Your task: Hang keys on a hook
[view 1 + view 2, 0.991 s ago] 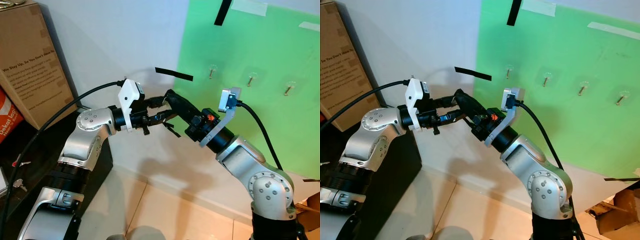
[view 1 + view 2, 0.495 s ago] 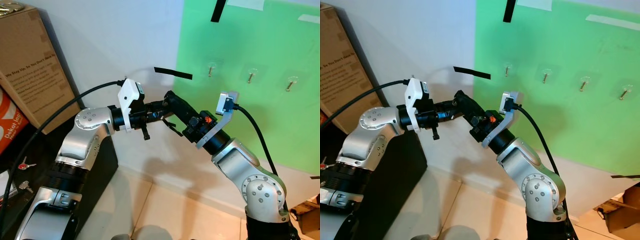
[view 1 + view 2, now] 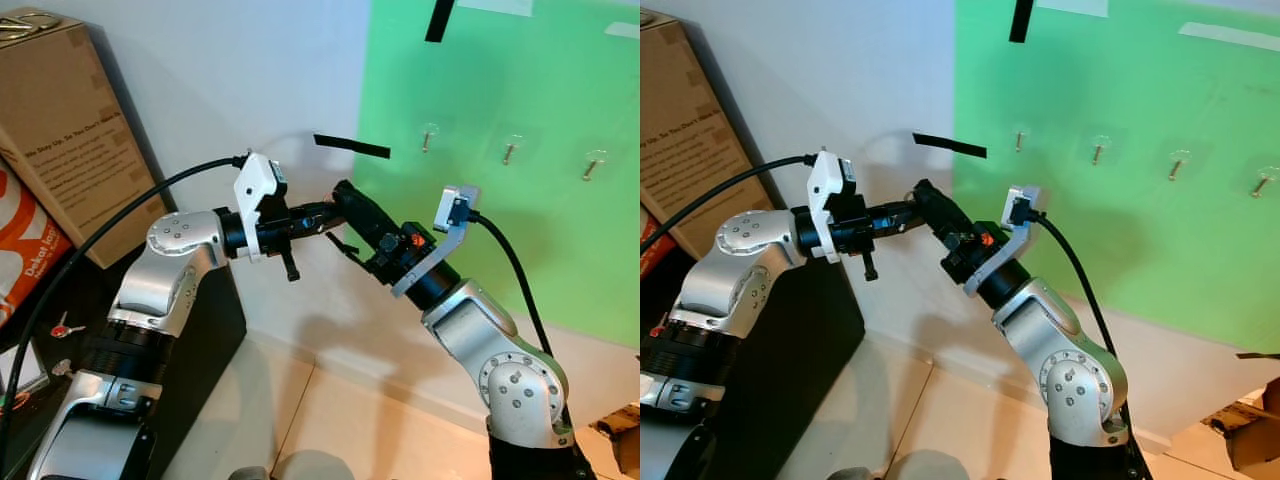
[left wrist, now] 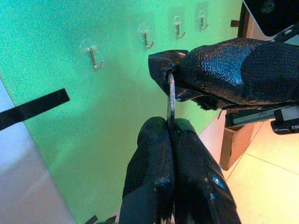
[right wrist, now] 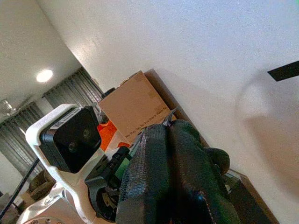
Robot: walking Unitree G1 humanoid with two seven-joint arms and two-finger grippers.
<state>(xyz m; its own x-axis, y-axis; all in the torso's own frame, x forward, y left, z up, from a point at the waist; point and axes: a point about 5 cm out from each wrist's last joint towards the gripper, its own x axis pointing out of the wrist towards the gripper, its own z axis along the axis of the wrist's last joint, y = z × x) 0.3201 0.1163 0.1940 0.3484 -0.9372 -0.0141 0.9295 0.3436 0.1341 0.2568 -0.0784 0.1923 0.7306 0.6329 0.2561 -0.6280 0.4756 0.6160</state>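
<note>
bright green flat wall sheet (image 3: 520, 200) | black tape strip (image 3: 350, 146) | white painted wall (image 3: 220, 80) | brown cardboard box (image 3: 65, 130), dark print | orange-and-white bag (image 3: 25, 240) | black cabinet (image 3: 190, 350) | silver key ring (image 4: 171, 95)

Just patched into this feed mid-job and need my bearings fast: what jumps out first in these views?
The two hands meet fingertip to fingertip in front of the wall: the left hand and right hand are both clamped on a thin metal key ring stretched between them. Behind them, a bright green sheet on the wall carries a row of small hooks, all bare. A cardboard box stands against the wall on the robot's left.
</note>
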